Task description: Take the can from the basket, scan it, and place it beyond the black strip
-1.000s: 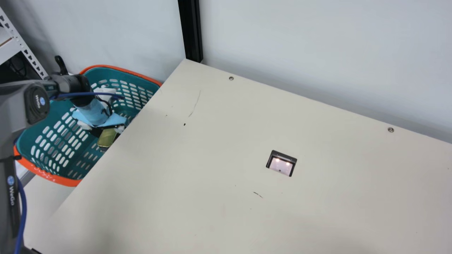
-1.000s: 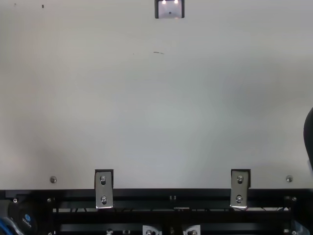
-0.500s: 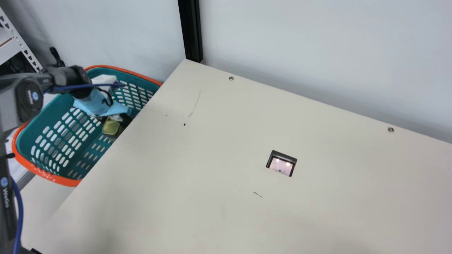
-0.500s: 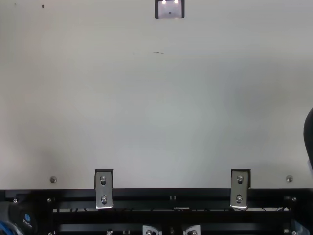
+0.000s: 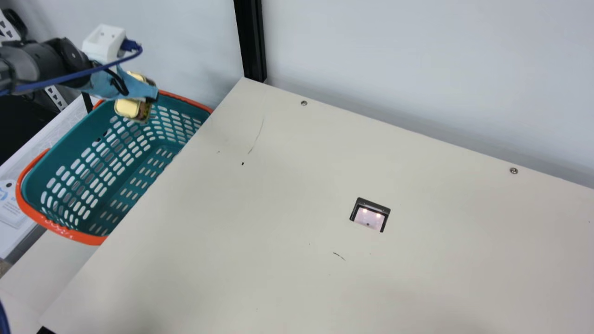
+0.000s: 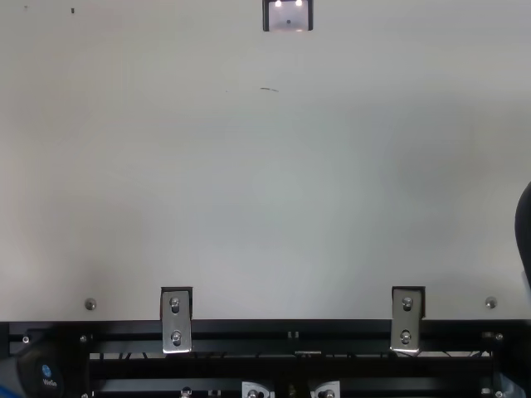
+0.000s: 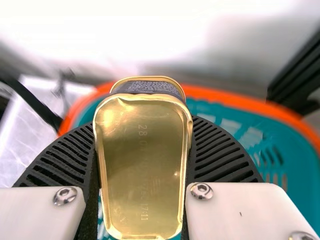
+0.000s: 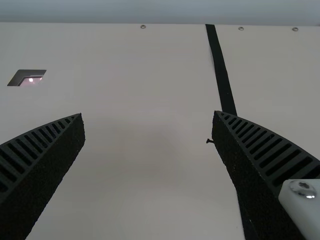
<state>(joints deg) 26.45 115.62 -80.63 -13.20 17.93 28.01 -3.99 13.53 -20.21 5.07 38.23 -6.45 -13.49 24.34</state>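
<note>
In the main view my left gripper (image 5: 147,96) is raised at the back of the teal basket (image 5: 35,181), shut on a gold can (image 5: 126,108). The left wrist view gives the can (image 7: 142,160) end-on, its gold face toward the camera, pinched between the ribbed fingers of my left gripper (image 7: 142,150). Over the table, my right gripper (image 8: 148,120) stands open and holds nothing; the black strip (image 8: 221,70) runs past its right-hand finger in that view. The scanner window (image 5: 370,215) is set into the table.
The basket's orange rim (image 7: 240,102) curves behind the can. A black post (image 5: 250,41) rises at the table's back corner, near the white wall. Metal brackets (image 6: 176,319) line the table's front edge.
My left gripper has risen from inside the basket with the can, moving up toward the wall and turning so that the can shows more fully. The right arm's visible part has not moved.
</note>
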